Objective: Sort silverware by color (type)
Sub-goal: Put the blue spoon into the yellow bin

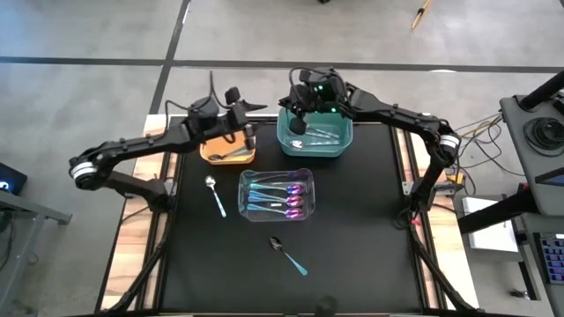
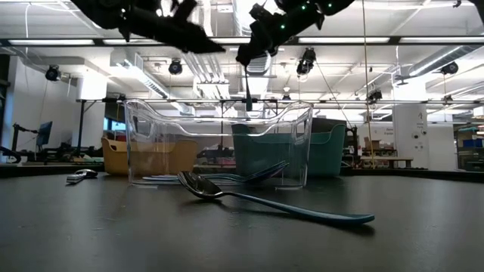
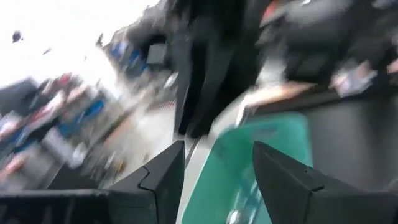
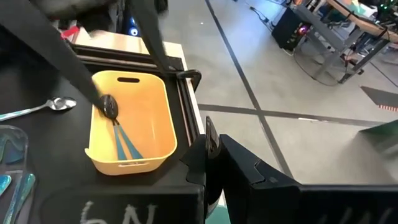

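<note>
My right gripper (image 1: 298,119) hovers over the teal bin (image 1: 339,145), shut on a thin spoon (image 2: 247,87) that hangs below it. That bin holds silver spoons (image 1: 322,134). My left gripper (image 1: 249,132) stands open and holds nothing (image 3: 217,146), above the right end of the yellow bin (image 4: 155,124), where dark-bowled spoons (image 4: 115,124) lie. The clear bin (image 1: 304,176) holds iridescent spoons (image 1: 280,198). A silver spoon (image 1: 214,194) and a dark spoon (image 1: 286,254) lie flat on the black mat. My right gripper pinches the spoon between its two shut fingers near the spoon's upper end (image 4: 211,135). The fingers reach out almost level from the table's right. The slim rest of the spoon (image 2: 247,94) hangs straight down, clear above the teal bin.
The three bins stand close together at the mat's far middle. The mat's near half holds only the loose dark spoon. Both arms crowd the space over the yellow and teal bins. Wooden table edges (image 1: 145,229) flank the mat.
</note>
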